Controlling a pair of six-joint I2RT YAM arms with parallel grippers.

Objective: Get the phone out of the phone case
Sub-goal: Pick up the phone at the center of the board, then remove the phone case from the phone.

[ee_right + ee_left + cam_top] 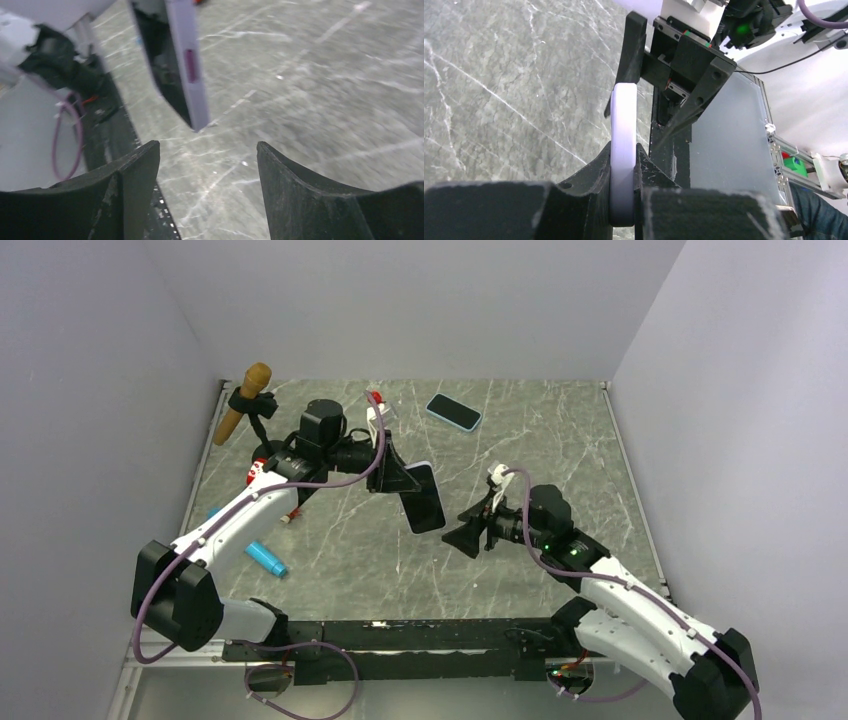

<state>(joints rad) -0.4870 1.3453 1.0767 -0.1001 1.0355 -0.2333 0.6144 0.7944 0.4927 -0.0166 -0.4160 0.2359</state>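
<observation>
A phone with a dark screen sits in a pale lilac phone case (424,498) and hangs above the middle of the table. My left gripper (398,478) is shut on its upper end. In the left wrist view the case's lilac edge (624,125) runs between the clamped fingers of that gripper (623,150). My right gripper (464,528) stands open just right of the phone's lower end, not touching it. In the right wrist view the phone case (187,65) hangs ahead of the right gripper (209,150), edge-on with a side button, and nothing lies between the fingers.
A second phone with a light blue rim (453,412) lies flat at the back of the table. A brown-headed microphone on a black stand (245,400) stands at the back left. A blue cylinder (265,558) lies by the left arm. White walls enclose three sides.
</observation>
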